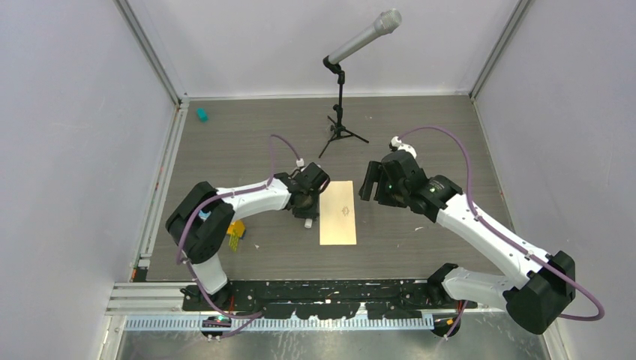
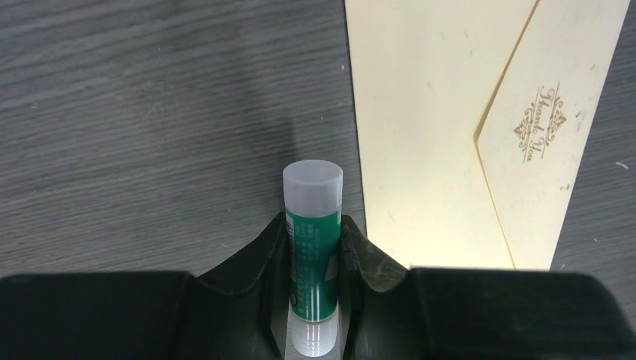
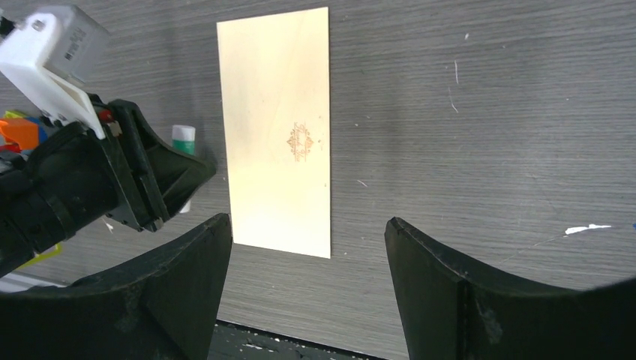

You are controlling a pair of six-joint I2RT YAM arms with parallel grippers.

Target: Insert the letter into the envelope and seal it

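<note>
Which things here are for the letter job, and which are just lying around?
For the job:
- envelope, lying flat, flap down
- glue stick, held by the left gripper
(No separate letter shows.)

Just lying about:
- microphone, at the back
- small teal thing, far left
- yellow and orange thing, near left

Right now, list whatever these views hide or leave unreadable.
The letter: no view shows it. The envelope has its flap down, so its contents and any seal stay unknown.
Glue stick: in the left wrist view the label print is too small to read, and its sides are covered by the fingers of the left gripper.
Orange and yellow object: in the top view it is too small to identify.
</note>
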